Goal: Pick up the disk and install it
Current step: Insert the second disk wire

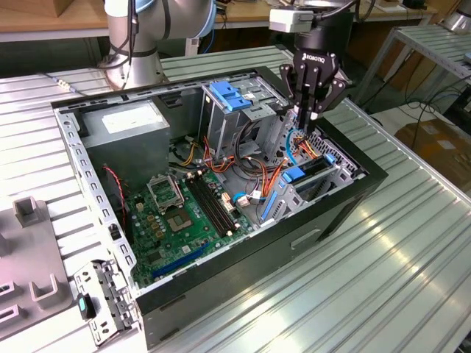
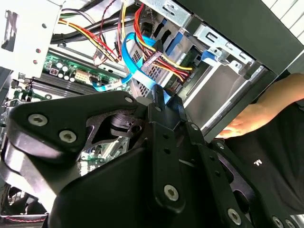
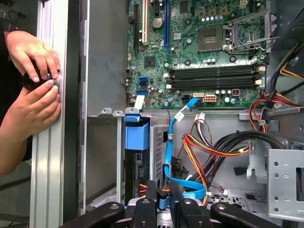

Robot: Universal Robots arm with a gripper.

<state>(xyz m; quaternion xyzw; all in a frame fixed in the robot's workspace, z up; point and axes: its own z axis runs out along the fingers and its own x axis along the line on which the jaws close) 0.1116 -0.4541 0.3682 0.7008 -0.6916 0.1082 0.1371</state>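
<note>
The disk (image 1: 313,171) sits in the low drive cage at the front of the open computer case (image 1: 81,169). Its blue carrier end (image 1: 294,175) faces the motherboard. In the first wrist view that blue end of the disk (image 3: 137,135) sticks out of the cage slot. My gripper (image 1: 306,123) hangs just above the cage and behind the disk. Its fingers (image 3: 151,203) are still part open around a flat blue cable (image 3: 167,156). In the second wrist view the gripper (image 2: 164,100) meets the same looping blue cable (image 2: 129,52).
A tall metal cage with a blue latch (image 1: 232,95) stands beside my gripper, and the grey power-supply box (image 1: 125,129) lies at the back. Red, yellow and black wires (image 3: 213,147) crowd the bay. A person's hands (image 3: 31,80) rest on the rail outside the case wall.
</note>
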